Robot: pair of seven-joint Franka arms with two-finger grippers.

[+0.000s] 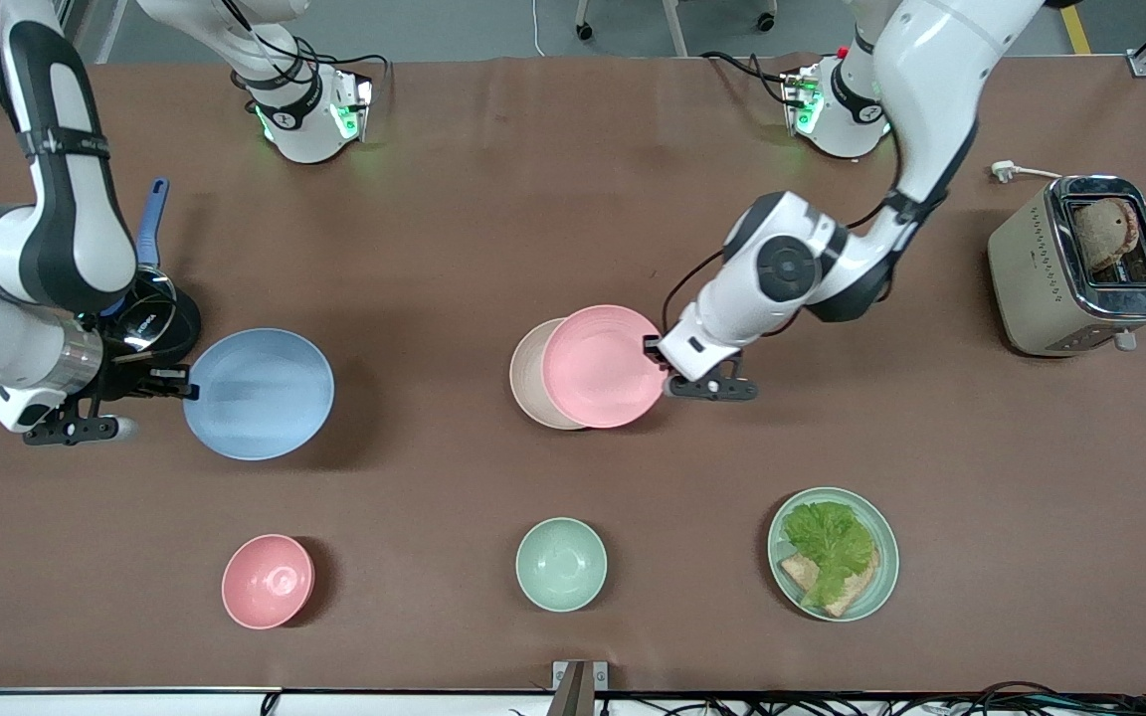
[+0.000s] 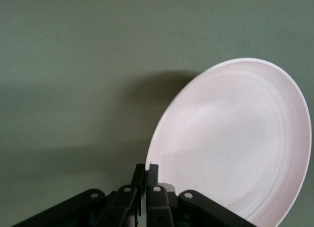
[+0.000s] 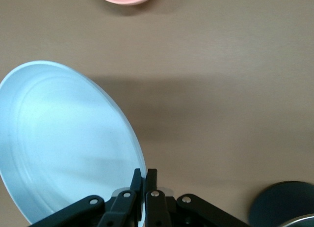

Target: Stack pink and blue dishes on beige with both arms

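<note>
Honestly, my main worry was a slip: each plate hung from a thin pinch at its very rim, so any quick swing could have tilted it out of the fingers or knocked the plate beneath askew.

My left gripper (image 1: 661, 360) was clenched on the edge of the pink plate (image 1: 601, 366), which stretched away from the fingertips toward the right arm's end of the table. It sat over the beige plate (image 1: 527, 373), off-centre, with a crescent of beige showing past the pink rim on the side away from the gripper. I could not tell whether pink was resting on beige or hovering just above it; letting go early might have dropped it crooked.

My right gripper (image 1: 185, 383) was grasping the blue plate (image 1: 260, 394) by its rim, the plate reaching out from the fingers toward the middle of the table. Its shadow suggested it was raised, well apart from the stack. Carrying it across risked clipping the left arm if that one had not cleared.
</note>
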